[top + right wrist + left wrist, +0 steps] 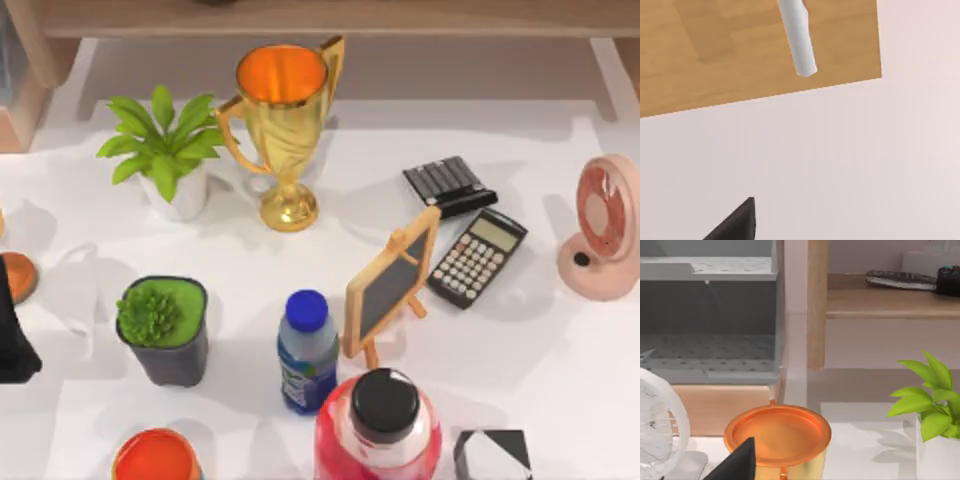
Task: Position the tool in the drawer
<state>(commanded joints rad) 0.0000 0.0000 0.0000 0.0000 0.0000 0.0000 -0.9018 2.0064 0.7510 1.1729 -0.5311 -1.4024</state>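
The tool is out of view. A wooden front with a white bar handle shows in the right wrist view; it may be the drawer. A dark part of my right gripper pokes in below it, over pale bare surface. My left gripper is a black shape at the table's left edge, beside an orange-topped cup. Behind that cup stands a grey perforated compartment in a wooden frame.
The table is crowded: a gold trophy, a leafy plant, a calculator, a small blackboard, a blue-capped bottle, a red bottle, a dark pot and a pink fan.
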